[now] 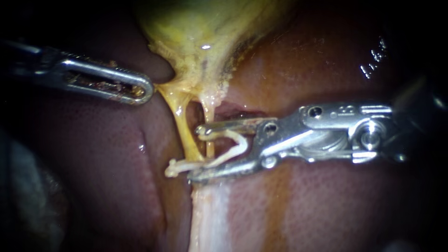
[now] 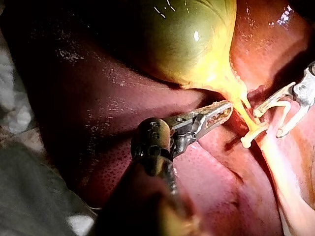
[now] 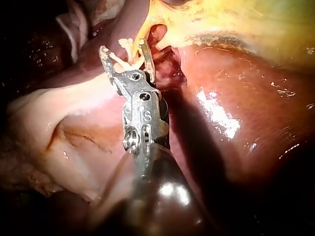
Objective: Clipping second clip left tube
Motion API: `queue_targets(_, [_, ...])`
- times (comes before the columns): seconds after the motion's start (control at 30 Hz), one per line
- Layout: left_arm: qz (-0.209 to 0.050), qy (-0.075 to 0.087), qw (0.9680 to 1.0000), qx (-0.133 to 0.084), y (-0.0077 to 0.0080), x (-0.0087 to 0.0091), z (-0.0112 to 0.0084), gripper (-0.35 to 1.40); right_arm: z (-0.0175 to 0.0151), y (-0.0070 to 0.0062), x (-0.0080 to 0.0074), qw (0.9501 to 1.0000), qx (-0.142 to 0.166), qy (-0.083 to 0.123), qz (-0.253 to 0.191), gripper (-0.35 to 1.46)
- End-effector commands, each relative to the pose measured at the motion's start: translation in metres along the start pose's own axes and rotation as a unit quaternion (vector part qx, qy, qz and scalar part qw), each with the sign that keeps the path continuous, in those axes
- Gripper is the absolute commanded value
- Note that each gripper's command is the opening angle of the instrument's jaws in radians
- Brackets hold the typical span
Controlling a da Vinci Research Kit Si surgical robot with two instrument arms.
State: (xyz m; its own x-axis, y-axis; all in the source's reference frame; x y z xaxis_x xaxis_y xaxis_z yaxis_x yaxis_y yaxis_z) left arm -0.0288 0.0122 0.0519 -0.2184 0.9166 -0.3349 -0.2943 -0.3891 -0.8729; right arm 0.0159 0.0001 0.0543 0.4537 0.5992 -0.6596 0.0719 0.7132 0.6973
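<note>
Two slender instruments meet over yellow tissue. Nearest is my right instrument [image 1: 196, 154], which comes in from the right. Its metal jaws stand wide apart and hold an open clip [image 1: 235, 140], white and V-shaped, with one leg lying along each jaw. Just beside the lower jaw's tip, a closed clip [image 1: 179, 167], also white, sits across the foot of the left tube [image 1: 184, 130], its knobbed end sticking out to the left. The left tube, thin and yellow, rises from that clip right at the mouth of the open jaws. The right tube [image 1: 208, 114], paler, crosses the gap between the jaws; whether it lies inside them or behind them cannot be told. Farther back, my left instrument [image 1: 148, 89] has its jaws closed on a pinch of yellow tissue at the neck of the gallbladder [image 1: 200, 28], and the tissue is drawn taut toward it. Behind everything lies the dark red liver [image 1: 326, 210].
</note>
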Motion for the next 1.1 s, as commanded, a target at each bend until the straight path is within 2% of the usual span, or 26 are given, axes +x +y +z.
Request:
queue_targets(0.03, [0.0,0.0,1.0,0.0,0.0,0.0,0.0,-0.35,0.0,0.0002,-0.0004,1.0,0.0,-0.001,0.001,0.48])
queue_targets(0.2, [0.0,-0.001,1.0,-0.001,0.0,-0.0001,0.0002,-0.35,0.0006,0.001,-0.0017,0.9999,0.008,-0.006,0.011,0.48])
queue_targets(0.6, [0.001,-0.001,1.0,-0.002,0.0,-0.0003,0.0003,-0.35,0.0021,0.0033,-0.0032,0.9994,0.026,-0.013,0.021,0.46])
queue_targets(0.83, [0.001,-0.001,1.0,-0.002,0.0001,-0.0002,0.0003,-0.35,0.0041,0.0041,-0.0036,0.999,0.03,0.002,0.032,0.47])
queue_targets(1.1, [0.001,-0.001,1.0,-0.001,0.0001,-0.0002,0.0003,-0.35,0.0054,0.0035,-0.0027,0.9979,0.047,0.023,0.039,0.47])
